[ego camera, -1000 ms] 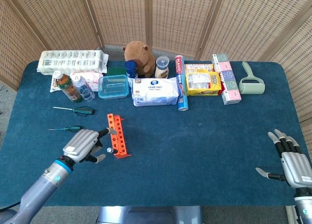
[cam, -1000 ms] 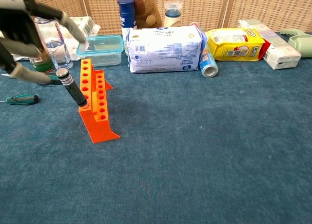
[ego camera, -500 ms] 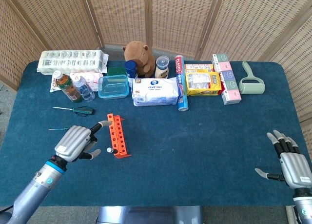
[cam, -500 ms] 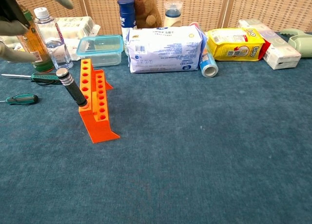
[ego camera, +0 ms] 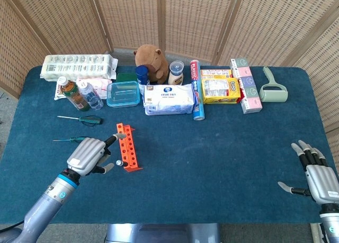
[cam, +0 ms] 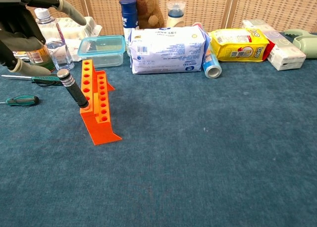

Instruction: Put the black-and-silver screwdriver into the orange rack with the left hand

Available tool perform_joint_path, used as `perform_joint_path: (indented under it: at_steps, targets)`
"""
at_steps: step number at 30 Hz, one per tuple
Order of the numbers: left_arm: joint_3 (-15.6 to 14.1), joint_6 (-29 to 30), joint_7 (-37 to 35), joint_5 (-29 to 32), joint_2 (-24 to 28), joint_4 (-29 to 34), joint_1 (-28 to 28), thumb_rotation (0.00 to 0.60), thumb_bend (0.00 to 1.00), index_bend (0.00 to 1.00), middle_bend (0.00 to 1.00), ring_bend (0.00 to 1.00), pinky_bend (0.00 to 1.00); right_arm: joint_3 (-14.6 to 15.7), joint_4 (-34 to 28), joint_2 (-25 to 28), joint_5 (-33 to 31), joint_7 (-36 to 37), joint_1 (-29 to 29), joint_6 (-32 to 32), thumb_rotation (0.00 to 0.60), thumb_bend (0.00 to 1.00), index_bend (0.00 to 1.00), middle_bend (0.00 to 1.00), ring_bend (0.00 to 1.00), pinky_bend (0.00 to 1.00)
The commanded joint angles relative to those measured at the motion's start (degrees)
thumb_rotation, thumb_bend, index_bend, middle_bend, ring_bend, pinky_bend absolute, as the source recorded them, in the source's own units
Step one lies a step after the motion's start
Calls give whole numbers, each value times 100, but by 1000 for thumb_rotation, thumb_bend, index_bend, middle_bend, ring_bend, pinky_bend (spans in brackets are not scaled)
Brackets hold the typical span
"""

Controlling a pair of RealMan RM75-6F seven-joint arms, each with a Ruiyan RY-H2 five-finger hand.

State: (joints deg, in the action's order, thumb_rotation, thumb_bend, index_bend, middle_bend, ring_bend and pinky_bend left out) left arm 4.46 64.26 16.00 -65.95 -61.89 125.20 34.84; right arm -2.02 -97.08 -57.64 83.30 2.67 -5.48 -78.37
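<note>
The left hand [ego camera: 87,154] hovers low over the table on an outstretched arm, fingers loosely spread and holding nothing; the right hand [ego camera: 317,178] hovers at the table's near edge, fingers apart, thumb out

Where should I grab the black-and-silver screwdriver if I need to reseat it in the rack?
Take the black-and-silver screwdriver by its knurled black handle below the silver cap, coming from its upper left. It leans that way out of the orange rack, so the handle is clear there and nearest the left hand.
</note>
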Motion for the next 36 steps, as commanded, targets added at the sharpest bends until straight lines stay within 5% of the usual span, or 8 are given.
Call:
perform_joint_path:
  at_steps: [1, 31, 34, 36]
  targets:
    - [31, -26, 31, 91, -47, -8, 26, 600, 244, 158, 927, 1000, 1000, 1, 0, 0, -1, 2, 0, 3, 410, 0, 36, 0, 0, 0]
    - [211, 103, -1, 149, -224, -88, -1, 600, 243, 158, 890, 992, 1000, 1, 4, 23, 8, 49, 2, 6, 412, 0, 36, 0, 0, 0]
    - [184, 211, -43, -57, -87, 5, -94, 600, 212, 119, 675, 800, 926, 4, 1, 28, 14, 52, 1, 7, 411, 0, 36, 0, 0, 0]
    - [109, 339, -92, -331, 98, 95, -229, 600, 163, 26, 323, 427, 691, 3, 4, 29, 13, 50, 3, 4, 410, 0, 36, 0, 0, 0]
